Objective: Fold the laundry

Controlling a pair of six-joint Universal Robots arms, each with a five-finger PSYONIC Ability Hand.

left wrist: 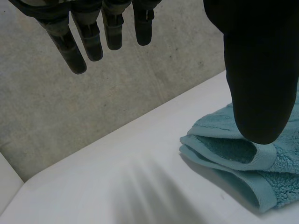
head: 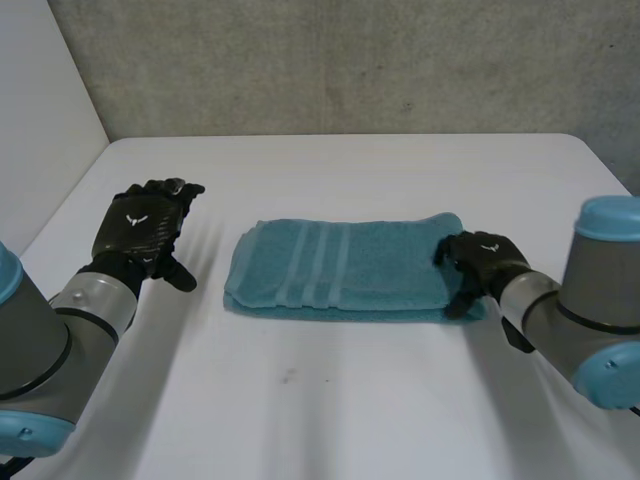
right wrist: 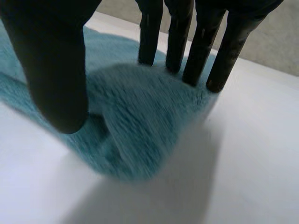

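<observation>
The right robot hand [head: 485,262] moves with partly bent fingers [right wrist: 198,51] at the 3 o'clock end of the folded blue towel [head: 340,265], gripping nothing. The left robot hand [head: 145,228], open and empty, hovers at 9 o'clock above the surface [head: 330,400]. I think a one-sided pull could undo the layers.

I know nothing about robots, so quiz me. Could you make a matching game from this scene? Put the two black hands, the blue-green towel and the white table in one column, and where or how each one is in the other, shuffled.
Things:
1. black robot left hand
2. black robot right hand
3. teal terry-cloth towel
4. white table top

Places or states:
A. folded into a long strip, pale stripes showing
B. at the towel's end, fingers partly bent
C. open above bare table, apart from the towel
D. lying beneath everything else

Pairs: 1-C, 2-B, 3-A, 4-D.
</observation>
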